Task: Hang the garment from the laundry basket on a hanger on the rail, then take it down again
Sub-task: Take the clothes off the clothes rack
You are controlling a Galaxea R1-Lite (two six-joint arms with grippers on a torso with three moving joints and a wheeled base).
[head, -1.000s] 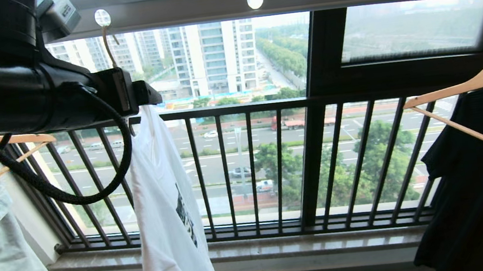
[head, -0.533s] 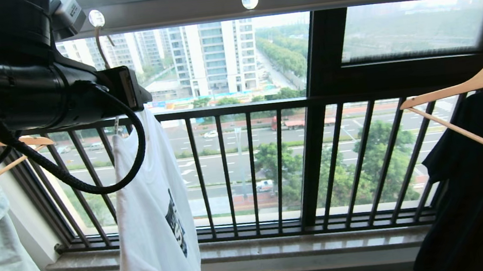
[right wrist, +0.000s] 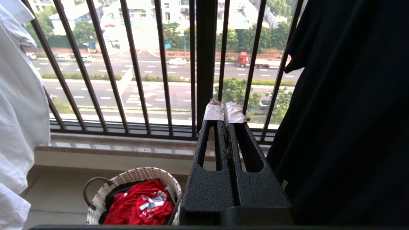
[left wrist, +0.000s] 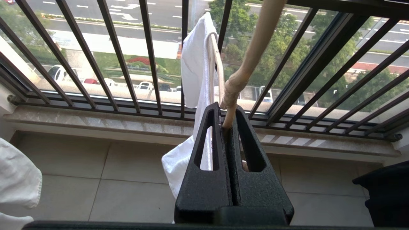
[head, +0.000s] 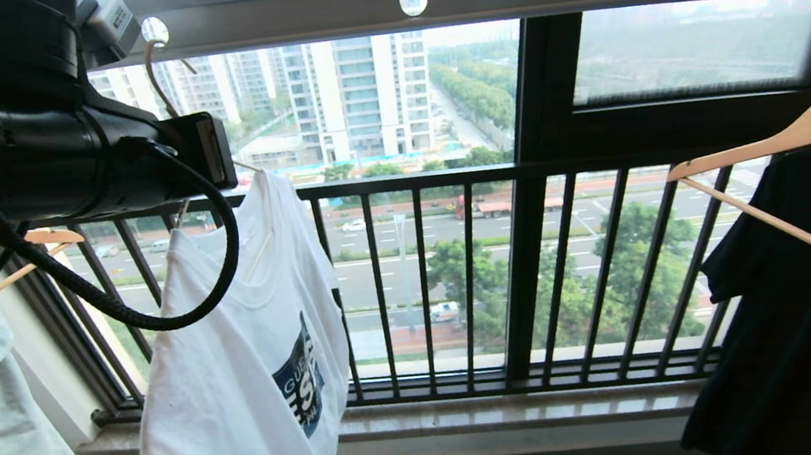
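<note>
Where it gaped before, left tool (left wrist: 227,126) now clamped on hanger (left wrist: 255,51), garment (head: 238,368) seemingly swung wider.

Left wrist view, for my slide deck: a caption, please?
Left pincer shut on the cream wire hanger carrying the white T-shirt, before black window bars.

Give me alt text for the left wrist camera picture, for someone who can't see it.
The left gripper is shut on the neck of a cream-white hanger carrying a white T-shirt. Behind them run a black barred window railing and a stone sill, with a street below.
</note>
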